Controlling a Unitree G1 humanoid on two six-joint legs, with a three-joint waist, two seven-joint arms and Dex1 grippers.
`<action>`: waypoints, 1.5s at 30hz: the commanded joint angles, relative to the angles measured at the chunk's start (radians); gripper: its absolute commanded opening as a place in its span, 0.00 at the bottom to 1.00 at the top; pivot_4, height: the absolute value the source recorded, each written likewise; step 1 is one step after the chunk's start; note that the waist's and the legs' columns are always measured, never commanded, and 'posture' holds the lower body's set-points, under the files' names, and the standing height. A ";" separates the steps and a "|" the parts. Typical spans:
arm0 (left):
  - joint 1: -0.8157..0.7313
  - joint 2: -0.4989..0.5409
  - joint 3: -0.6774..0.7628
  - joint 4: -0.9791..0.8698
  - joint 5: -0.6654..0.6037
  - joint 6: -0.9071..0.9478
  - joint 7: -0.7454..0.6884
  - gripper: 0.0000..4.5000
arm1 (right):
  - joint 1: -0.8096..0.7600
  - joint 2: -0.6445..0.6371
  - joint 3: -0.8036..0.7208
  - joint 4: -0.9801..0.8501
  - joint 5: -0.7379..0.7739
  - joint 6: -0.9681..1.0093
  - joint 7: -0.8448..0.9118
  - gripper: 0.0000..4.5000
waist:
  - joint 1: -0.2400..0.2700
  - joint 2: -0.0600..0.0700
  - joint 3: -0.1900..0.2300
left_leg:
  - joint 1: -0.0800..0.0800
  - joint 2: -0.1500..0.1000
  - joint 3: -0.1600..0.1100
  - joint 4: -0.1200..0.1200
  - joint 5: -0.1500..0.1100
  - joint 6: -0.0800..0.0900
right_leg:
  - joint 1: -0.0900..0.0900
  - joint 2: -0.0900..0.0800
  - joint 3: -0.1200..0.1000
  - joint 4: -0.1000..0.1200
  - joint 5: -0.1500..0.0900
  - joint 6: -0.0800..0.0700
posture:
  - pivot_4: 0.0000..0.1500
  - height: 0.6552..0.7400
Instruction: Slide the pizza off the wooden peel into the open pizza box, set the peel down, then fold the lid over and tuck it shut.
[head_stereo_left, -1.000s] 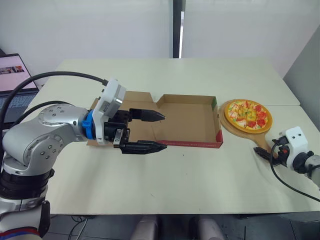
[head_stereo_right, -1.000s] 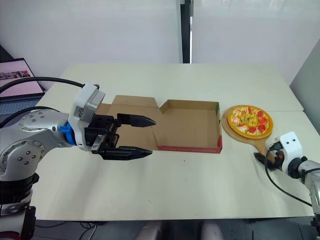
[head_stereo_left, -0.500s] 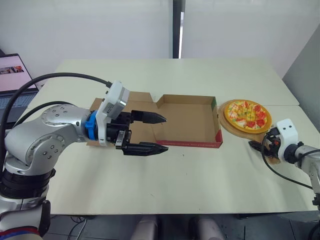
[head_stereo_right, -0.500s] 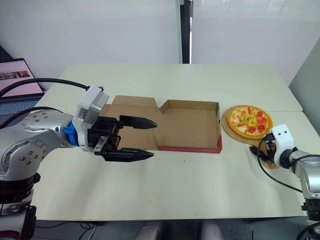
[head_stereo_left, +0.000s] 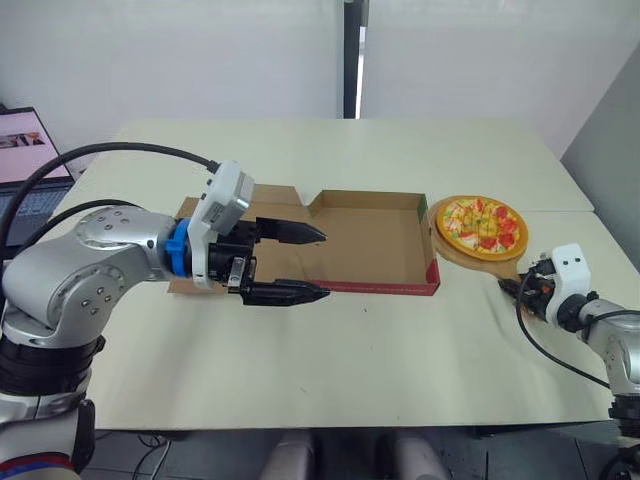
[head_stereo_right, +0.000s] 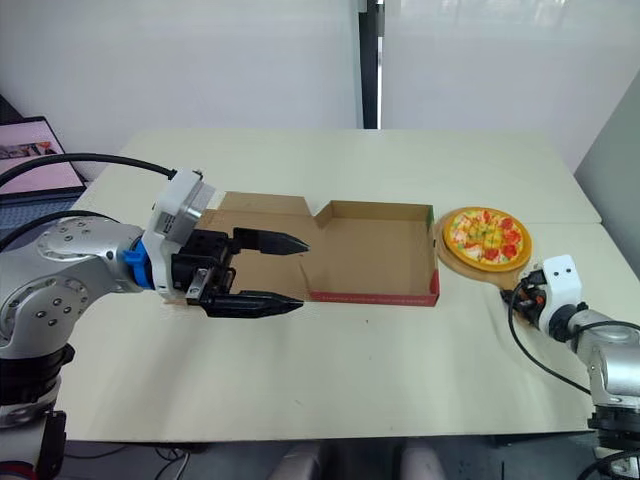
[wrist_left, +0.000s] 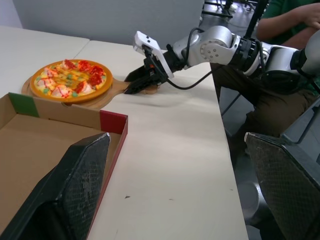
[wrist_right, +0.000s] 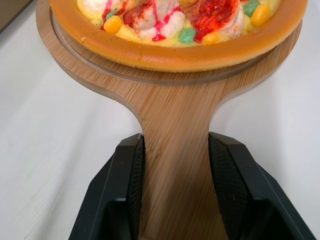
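Pizza (head_stereo_left: 478, 222): rests on the wooden peel (wrist_right: 170, 95) just right of the pizza box (head_stereo_left: 380, 290), close beside the box's right wall and not yet inside; impossible to tell whether touching it. Right gripper (wrist_right: 175, 137): clamps the peel's handle, one finger on each edge. Left gripper (head_stereo_left: 323, 264): hovers spread wide over the box's left end, above the flat-lying lid (head_stereo_left: 278, 194), holding nothing. Step in hand, by judgement: bringing the loaded peel over the box's right wall. Keep the grip firm and the peel level while lifting clear of that wall; tilt toward the box floor only after passing it with the front edge, then draw back smoothly to avoid snagging the cardboard. Against half a second earlier: pizza closer to the box, the earlier gap to the right wall closed; left gripper much as before.
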 joint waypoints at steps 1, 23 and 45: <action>-0.026 0.005 0.029 -0.001 -0.005 -0.008 -0.002 1.00 | 0.007 -0.008 -0.074 0.012 0.007 0.008 -0.056 0.37 | 0.006 0.000 0.000 | 0.000 0.000 0.000 0.000 0.000 0.000 | 0.000 0.000 0.000 0.000 0.000 0.000 | 1.00 1.00; 0.068 0.034 0.131 -0.016 -0.013 0.013 0.069 1.00 | -0.221 -0.263 -0.046 -0.130 0.062 0.045 0.072 0.37 | -0.023 0.007 0.005 | -0.002 0.003 0.016 -0.003 -0.001 0.003 | -0.010 0.003 0.016 0.002 0.001 0.002 | 1.00 1.00; 0.347 0.148 0.354 -0.079 -0.038 0.056 0.108 1.00 | -0.576 -0.204 0.321 -0.262 0.062 0.165 0.192 0.37 | -0.011 0.007 0.005 | -0.014 0.005 0.017 0.000 -0.002 0.004 | -0.021 0.005 0.019 0.000 0.003 0.003 | 1.00 1.00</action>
